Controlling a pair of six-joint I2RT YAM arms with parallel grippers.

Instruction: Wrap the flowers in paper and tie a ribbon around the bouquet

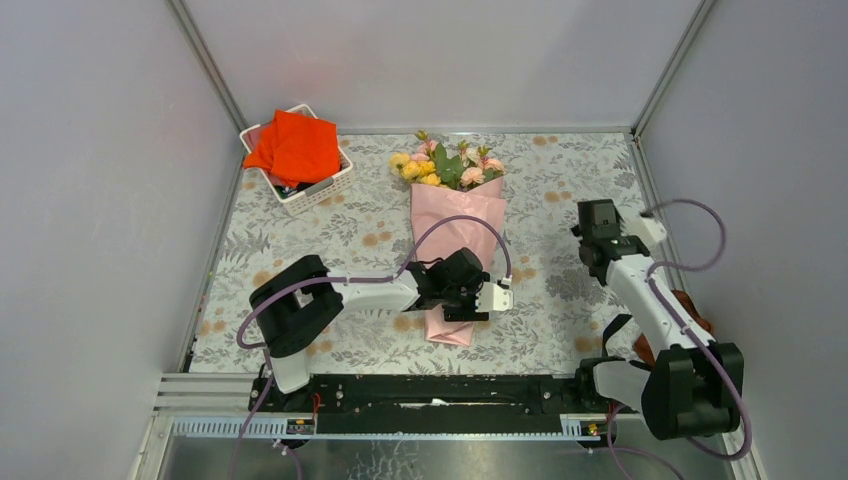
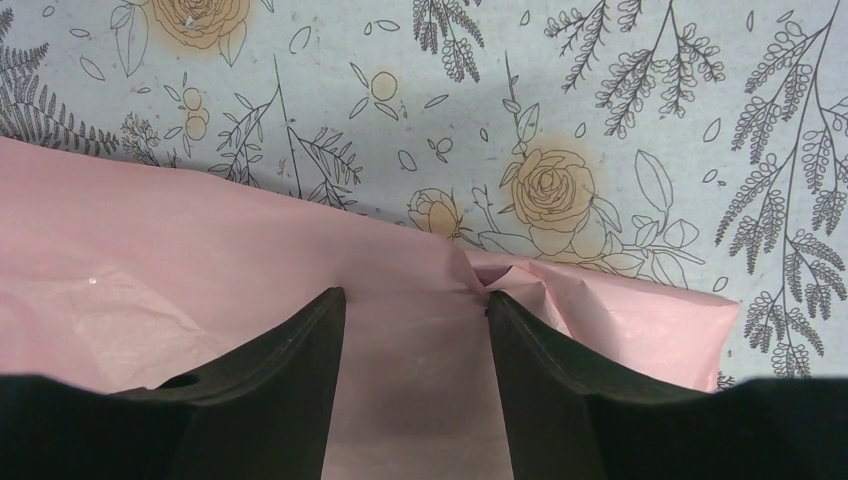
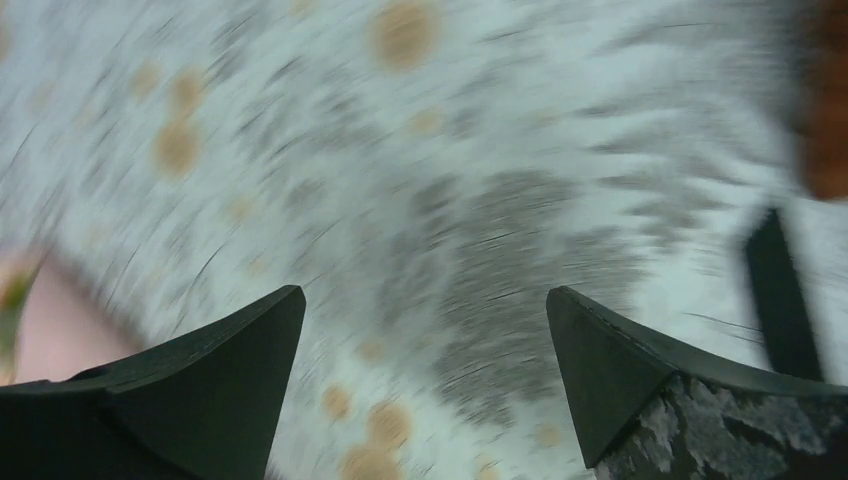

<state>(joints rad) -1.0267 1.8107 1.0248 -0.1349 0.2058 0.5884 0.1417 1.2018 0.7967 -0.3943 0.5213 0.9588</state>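
Two steps made up the task, and the first appeared complete: the flowers [image 1: 445,165] lay wrapped in the paper [image 2: 150,280], forming the bouquet [image 1: 455,250]. The bouquet lay flat on the surface [image 1: 560,180], blooms toward the far wall and narrow end toward the arm bases. The tying step was still to be done. The left tool [image 2: 415,300] stood over the narrow lower part of the cone, jaws partly apart, tips against the pink paper at a crease. Whether it clamped a fold or only pressed the wrap down could not be told. The right tool [image 3: 425,300] was released, jaws wide with nothing between them, above the surface to the right of the bouquet and well apart from it; its view was blurred. The ribbon could not be identified with certainty; a dark strip [image 3: 778,300] at the right edge of the right wrist view may have been it. The next move would call for the right tool to fetch the ribbon while the left restrained the wrap. One white basket [image 1: 322,192] stood at the far left corner, holding an orange-red cloth [image 1: 295,145]; dark items beneath it were too small to name.
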